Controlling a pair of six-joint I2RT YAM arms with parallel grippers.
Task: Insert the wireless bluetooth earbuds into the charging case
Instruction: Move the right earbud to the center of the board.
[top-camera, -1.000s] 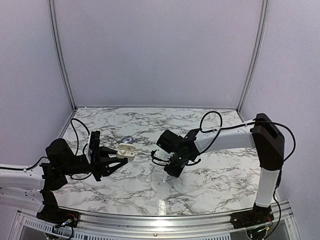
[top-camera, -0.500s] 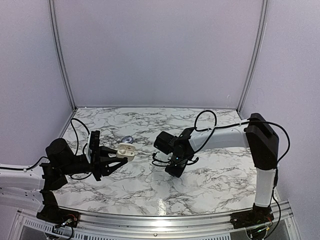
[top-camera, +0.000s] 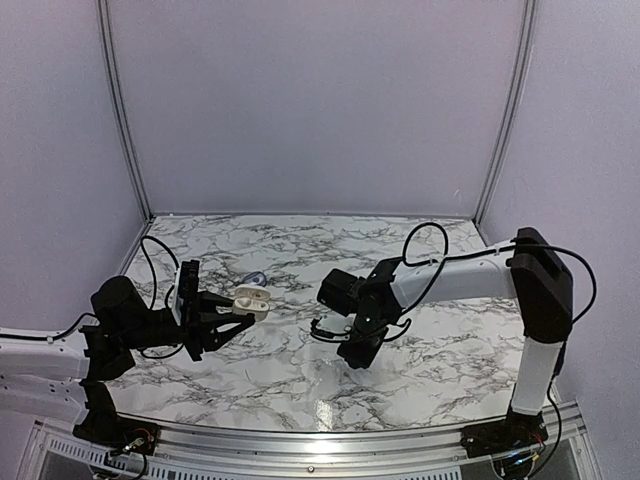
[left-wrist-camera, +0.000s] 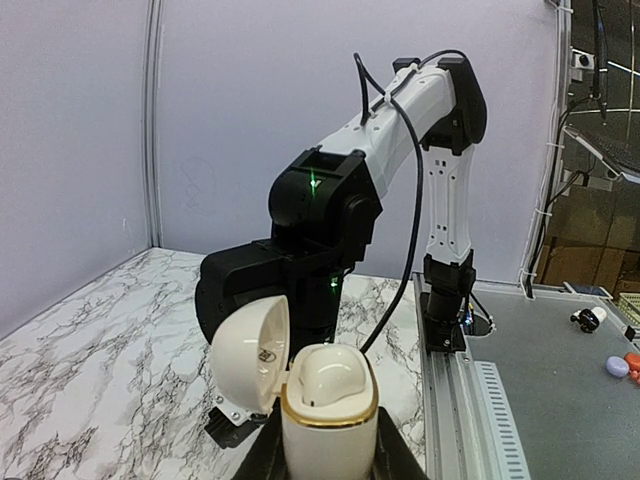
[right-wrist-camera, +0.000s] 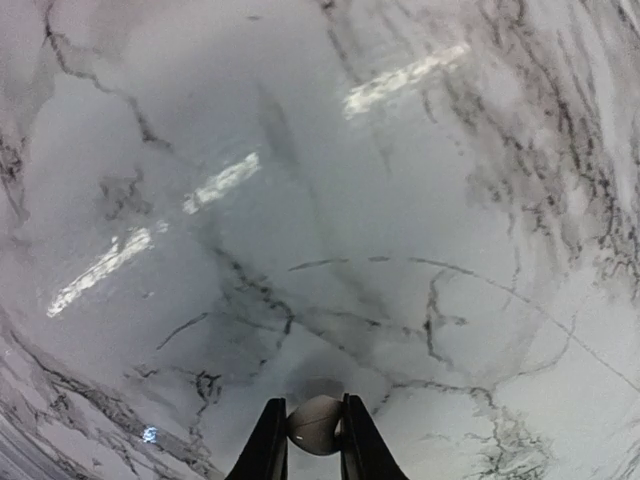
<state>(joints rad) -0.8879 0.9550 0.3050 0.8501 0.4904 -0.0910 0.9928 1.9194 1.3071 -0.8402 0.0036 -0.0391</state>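
You see the charging case (left-wrist-camera: 328, 405) cream with a gold rim, the earbud (right-wrist-camera: 315, 428) pale grey-white, the right pincer (right-wrist-camera: 311, 412) black, the counter (right-wrist-camera: 420, 180) white marble veined grey-black, and the walls (top-camera: 320, 100) lavender.

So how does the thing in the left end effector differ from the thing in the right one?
The case in the left end effector is much bigger than the earbud in the right end effector. The case is cream, gold-trimmed and hinged open; the earbud is a plain greyish-white rounded blob. The case leaves its end effector only a little open; the earbud leaves its end effector nearly closed. Both are pale, smooth and firmly gripped.
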